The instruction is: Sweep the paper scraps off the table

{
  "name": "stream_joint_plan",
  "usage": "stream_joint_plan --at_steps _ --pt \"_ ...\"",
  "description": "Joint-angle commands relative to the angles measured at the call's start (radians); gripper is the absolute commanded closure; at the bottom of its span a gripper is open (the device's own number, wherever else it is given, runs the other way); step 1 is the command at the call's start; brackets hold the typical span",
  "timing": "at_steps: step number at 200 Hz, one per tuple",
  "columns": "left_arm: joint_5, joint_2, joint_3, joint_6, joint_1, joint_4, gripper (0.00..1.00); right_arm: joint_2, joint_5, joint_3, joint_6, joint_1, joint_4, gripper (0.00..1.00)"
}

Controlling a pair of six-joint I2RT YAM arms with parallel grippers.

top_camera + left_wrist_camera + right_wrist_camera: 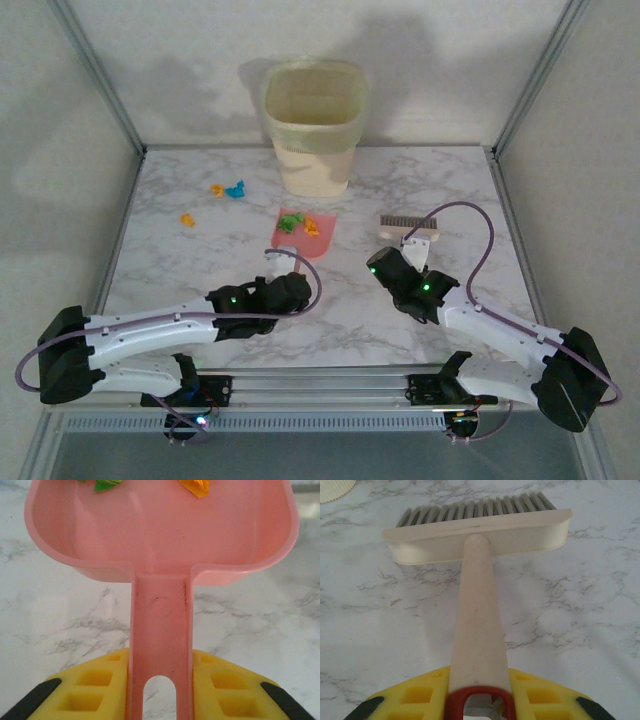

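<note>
Seen from above, the table (450, 190) carries loose paper scraps (231, 188) in its far-left part. They are an orange and blue cluster, plus a lone orange scrap (187, 219) nearer and further left. Two more bits, green and orange, lie in the pink dustpan (322, 243), which sits mid-table on the near side of the cream waste bin (314, 125). The left gripper (279, 268) grips the dustpan's handle from the near side. The right gripper (409, 252) grips the brush (410, 228), which lies right of the dustpan with its head running left to right. So the loose scraps lie far and left of both tools, the dustpan sits between them and the brush, and the left arm is the nearer one.

At the left wrist, the yellow fingers (95, 687) press narrowly against both sides of the pink handle. The pan opens away from the gripper, with a green scrap (107, 484) at its far edge.

At the right wrist, the fingers clamp the pale brush handle, which runs straight away to the head, bristles on its far side. I judge the brush must cross left beyond the pan to get behind the scraps.
</note>
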Motion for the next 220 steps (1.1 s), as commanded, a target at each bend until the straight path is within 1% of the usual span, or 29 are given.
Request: stream_joint_plan --at_steps 1,30,55,84,102,122,155,193,220 --pt "-0.042 -0.006 0.094 0.029 -0.008 -0.068 1.0 0.002 0.018 -0.001 0.023 -0.006 0.034 1.0" --pt "-0.013 0.057 0.246 0.047 -0.008 -0.156 1.0 0.01 0.012 0.003 0.021 -0.007 0.035 1.0" --pt "-0.01 0.146 0.4 0.052 -0.008 -0.252 1.0 0.009 0.009 0.002 0.017 -0.007 0.036 1.0" --pt "0.014 0.256 0.578 0.056 0.02 -0.34 1.0 0.004 0.007 -0.001 0.014 -0.007 0.04 1.0" --pt "0.104 0.314 0.68 0.066 0.066 -0.369 1.0 0.004 0.005 -0.001 0.012 -0.007 0.04 1.0" --pt "0.201 0.37 0.81 0.077 0.136 -0.399 1.0 0.003 0.004 0.001 0.012 -0.007 0.039 1.0" --pt "0.38 0.464 1.0 0.084 0.212 -0.386 1.0 0.004 0.001 -0.001 0.012 -0.007 0.041 1.0" --pt "0.464 0.593 1.242 0.079 0.255 -0.435 1.0 0.008 -0.015 -0.001 0.012 -0.007 0.044 1.0" --pt "0.547 0.666 1.401 0.064 0.323 -0.467 1.0 0.011 -0.018 -0.001 0.006 -0.007 0.046 1.0"
